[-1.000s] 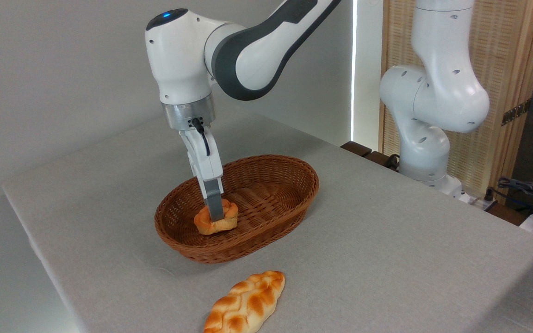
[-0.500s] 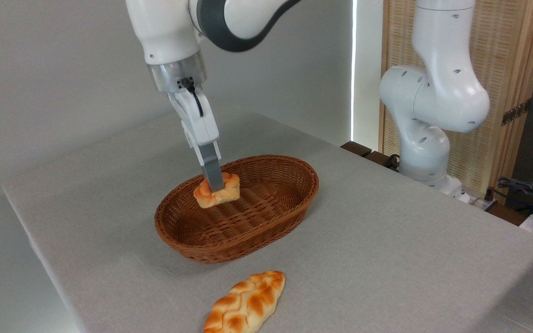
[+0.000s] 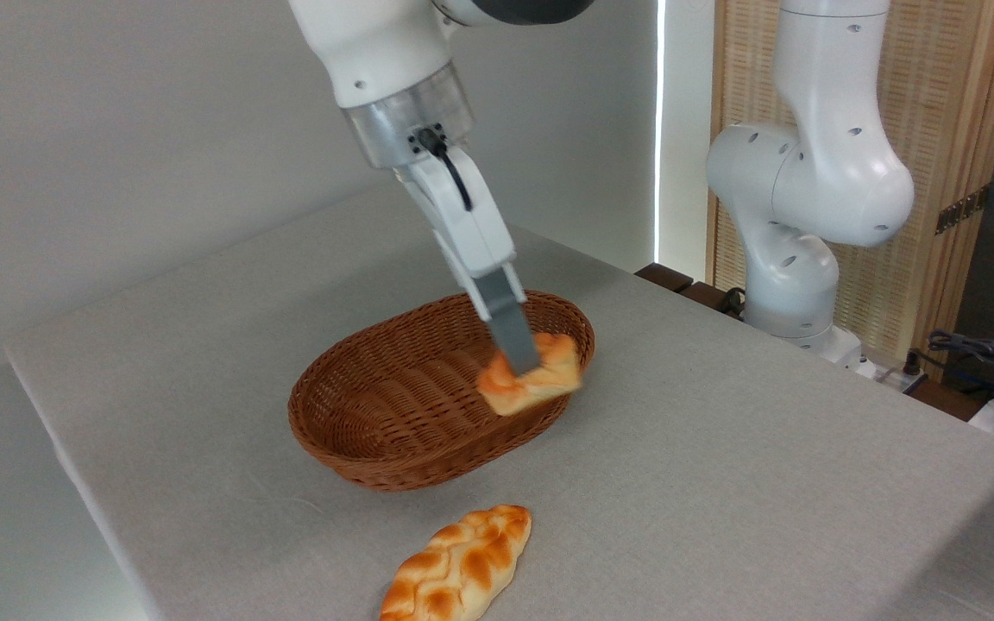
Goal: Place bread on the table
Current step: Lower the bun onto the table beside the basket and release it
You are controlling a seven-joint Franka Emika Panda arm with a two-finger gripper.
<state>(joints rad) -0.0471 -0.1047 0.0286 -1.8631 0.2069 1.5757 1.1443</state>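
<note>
One small knotted bun [image 3: 533,377] hangs clamped in the gripper [image 3: 521,366] above the wicker basket's [image 3: 393,448] right rim, with bare grey desk [image 3: 721,448] lying just rightward beyond it.

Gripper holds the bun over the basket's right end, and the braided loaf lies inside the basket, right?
Not quite. The camera view shows the gripper holding the bun over the basket's right end, but the braided loaf lies on the table, in front of the basket.
</note>
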